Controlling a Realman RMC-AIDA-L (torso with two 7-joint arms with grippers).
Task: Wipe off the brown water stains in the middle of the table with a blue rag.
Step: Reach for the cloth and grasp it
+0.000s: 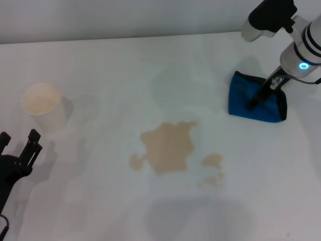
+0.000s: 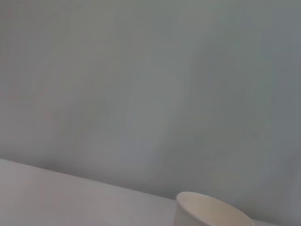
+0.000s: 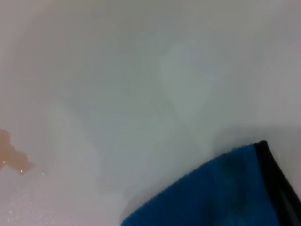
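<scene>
The brown water stains (image 1: 168,146) spread over the middle of the white table (image 1: 90,201), with small spots (image 1: 212,160) to their right. The blue rag (image 1: 241,103) with black edging lies at the back right. My right gripper (image 1: 253,102) reaches down onto the rag's top. In the right wrist view the blue rag (image 3: 221,193) is close and an edge of the stains (image 3: 9,153) shows farther off. My left gripper (image 1: 19,139) stays at the front left, open and empty.
A white paper cup (image 1: 42,104) stands at the left, just beyond my left gripper; its rim (image 2: 211,207) shows in the left wrist view before a plain wall. The table's far edge runs along the back.
</scene>
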